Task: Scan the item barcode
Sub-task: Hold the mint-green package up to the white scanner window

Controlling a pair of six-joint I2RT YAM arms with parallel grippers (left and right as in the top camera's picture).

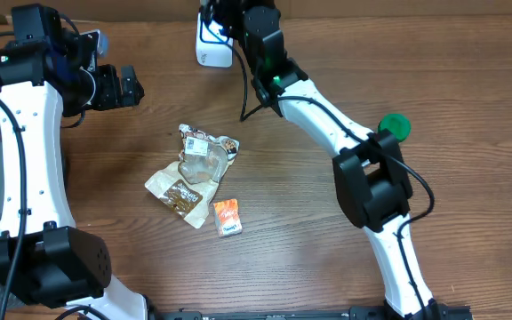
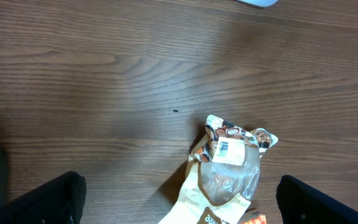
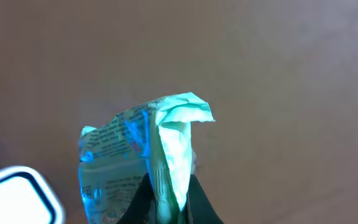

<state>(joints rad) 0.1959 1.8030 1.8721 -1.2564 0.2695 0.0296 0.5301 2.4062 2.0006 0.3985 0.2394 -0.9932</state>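
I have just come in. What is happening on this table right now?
The right gripper is shut on a crinkled packet and holds it close to the white scanner at the back of the table. The left gripper is open and holds nothing. A brown snack bag and a small orange box lie on the table between the arms, untouched.

A robotics lab bench got up as a shop checkout: a bare wood-grain counter (image 1: 292, 258) carries a white scanner (image 1: 212, 49), with a white-and-black left arm (image 1: 27, 151) and right arm (image 1: 327, 120) standing either side of the scanner. Printed snack packets (image 1: 194, 173) lie loose in front of the scanner, and a crumpled packet (image 3: 148, 149) is held just beside it
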